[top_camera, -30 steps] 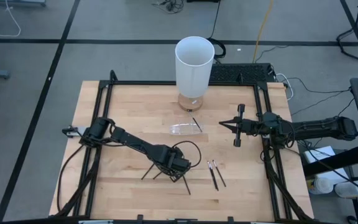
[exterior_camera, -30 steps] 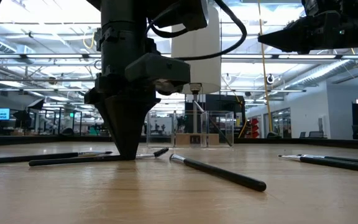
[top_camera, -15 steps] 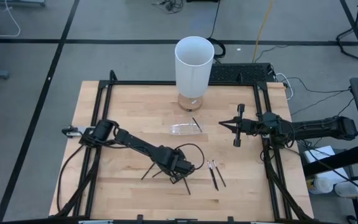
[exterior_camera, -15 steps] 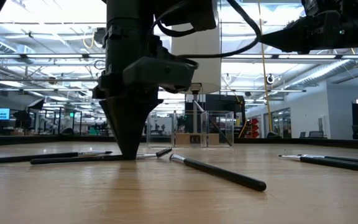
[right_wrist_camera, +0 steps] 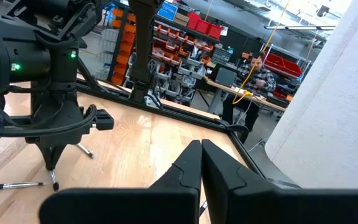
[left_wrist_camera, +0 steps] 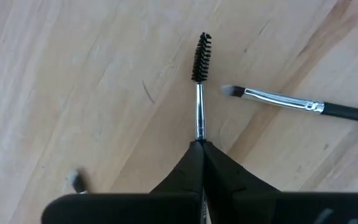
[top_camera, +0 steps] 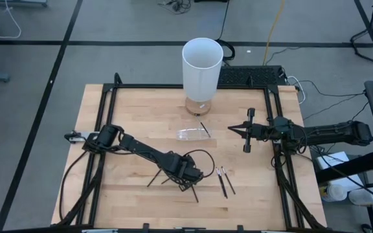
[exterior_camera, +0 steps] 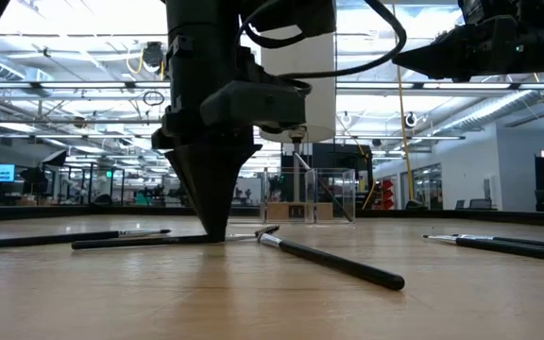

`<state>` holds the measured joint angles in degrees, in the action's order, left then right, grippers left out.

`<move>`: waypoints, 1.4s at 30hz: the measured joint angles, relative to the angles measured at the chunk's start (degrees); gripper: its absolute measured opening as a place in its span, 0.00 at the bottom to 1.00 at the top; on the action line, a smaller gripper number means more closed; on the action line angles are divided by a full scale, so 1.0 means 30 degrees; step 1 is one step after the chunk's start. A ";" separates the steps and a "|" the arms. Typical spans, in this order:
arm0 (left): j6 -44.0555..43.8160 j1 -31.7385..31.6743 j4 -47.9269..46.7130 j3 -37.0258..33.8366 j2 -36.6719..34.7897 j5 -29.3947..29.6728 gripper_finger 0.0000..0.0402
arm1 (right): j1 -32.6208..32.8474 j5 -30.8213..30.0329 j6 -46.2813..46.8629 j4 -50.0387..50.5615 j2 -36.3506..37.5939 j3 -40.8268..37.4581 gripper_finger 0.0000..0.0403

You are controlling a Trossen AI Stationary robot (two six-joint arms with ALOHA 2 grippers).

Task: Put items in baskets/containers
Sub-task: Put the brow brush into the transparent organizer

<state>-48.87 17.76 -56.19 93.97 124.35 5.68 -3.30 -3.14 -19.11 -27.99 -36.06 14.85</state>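
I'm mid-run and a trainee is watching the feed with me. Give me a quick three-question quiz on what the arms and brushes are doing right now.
1. True or false: the right gripper is clamped on a brush.
2. What does the left gripper pinch down at the table top? A: nothing. B: the spoolie brush, by its handle. C: two brushes at once.
3. Fill in the missing word: the clear container holds ___ brush.

Key: 1 false, it is shut on nothing. 2 B. 3 one.

No readable text, label, brand, number or sign appears on the robot arms, the objects or the room behind.
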 joint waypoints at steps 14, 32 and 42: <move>-0.0085 -0.0177 -0.0092 0.0058 -0.4230 0.4566 0.00 | -0.0002 0.0001 0.0000 0.0008 0.0003 0.0000 0.00; -0.0635 -0.0031 -0.0317 0.0029 -0.1172 0.0006 0.30 | -0.0002 0.0001 0.0000 0.0000 0.0004 0.0000 0.00; -0.0688 -0.0514 -0.0758 -0.0882 -0.1186 0.0034 0.44 | -0.0002 0.0001 0.0000 0.0007 -0.0004 0.0000 0.00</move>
<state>-50.94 16.22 -58.47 91.33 120.79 5.79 -3.31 -3.13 -19.11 -27.97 -36.07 14.85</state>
